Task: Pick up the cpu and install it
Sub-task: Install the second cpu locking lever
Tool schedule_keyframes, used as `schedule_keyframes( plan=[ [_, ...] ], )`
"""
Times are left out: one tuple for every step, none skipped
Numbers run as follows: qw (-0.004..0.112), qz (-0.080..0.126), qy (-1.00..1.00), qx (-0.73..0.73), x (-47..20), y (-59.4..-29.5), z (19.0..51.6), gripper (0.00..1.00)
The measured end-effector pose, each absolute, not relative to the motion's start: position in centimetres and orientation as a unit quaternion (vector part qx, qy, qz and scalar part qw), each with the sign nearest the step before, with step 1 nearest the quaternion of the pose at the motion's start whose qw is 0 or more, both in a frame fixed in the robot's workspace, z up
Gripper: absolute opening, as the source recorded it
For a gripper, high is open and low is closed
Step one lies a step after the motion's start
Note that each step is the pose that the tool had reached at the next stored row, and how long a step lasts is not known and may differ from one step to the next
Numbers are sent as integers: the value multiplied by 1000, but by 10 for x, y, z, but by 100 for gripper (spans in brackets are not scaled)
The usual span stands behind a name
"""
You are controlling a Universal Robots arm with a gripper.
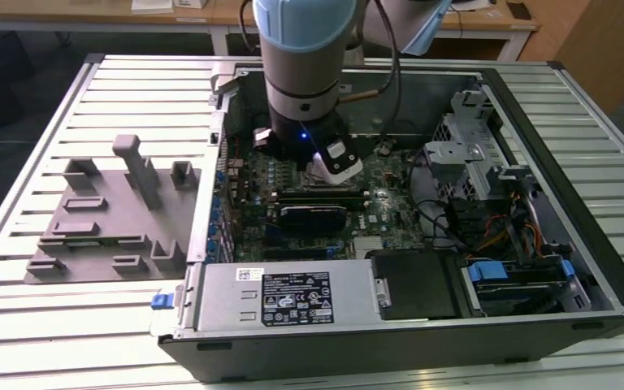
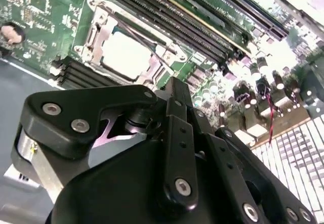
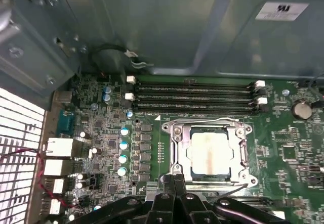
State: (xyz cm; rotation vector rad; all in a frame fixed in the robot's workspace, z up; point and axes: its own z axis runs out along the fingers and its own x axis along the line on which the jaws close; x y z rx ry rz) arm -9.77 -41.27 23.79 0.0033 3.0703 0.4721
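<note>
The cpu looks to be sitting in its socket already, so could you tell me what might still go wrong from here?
1. The socket frame around the cpu may not be clamped, so the chip could shift.
2. The gripper hangs close above the motherboard; a stray move could hit the capacitors or memory slots.

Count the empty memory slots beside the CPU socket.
8, all empty, lying parallel as two banks of 4 on the motherboard, one along each side of the socket holding the cpu.
</note>
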Motion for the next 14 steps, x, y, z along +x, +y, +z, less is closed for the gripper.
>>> schedule_keyframes(
  plan=[
    [18, 152, 988, 1, -98, -413, 240, 11],
    [18, 152, 988, 1, -98, -413, 241, 11],
    [18, 151, 988, 1, -98, -413, 242, 11],
    [18, 150, 989, 1, -97, -413, 242, 11],
    [17, 148, 989, 1, -97, -413, 242, 11],
    [17, 147, 989, 2, -96, -413, 242, 11],
    [16, 145, 989, 3, -95, -413, 242, 11],
    [16, 143, 990, 3, -93, -413, 242, 11],
    [16, 142, 990, 4, -92, -413, 243, 11],
    [15, 141, 990, 5, -90, -413, 243, 11],
    [15, 140, 990, 6, -89, -413, 243, 11],
    [15, 139, 990, 6, -87, -413, 243, 11],
    [14, 139, 990, 7, -85, -413, 243, 11],
    [14, 138, 990, 8, -84, -413, 243, 11]
  ],
)
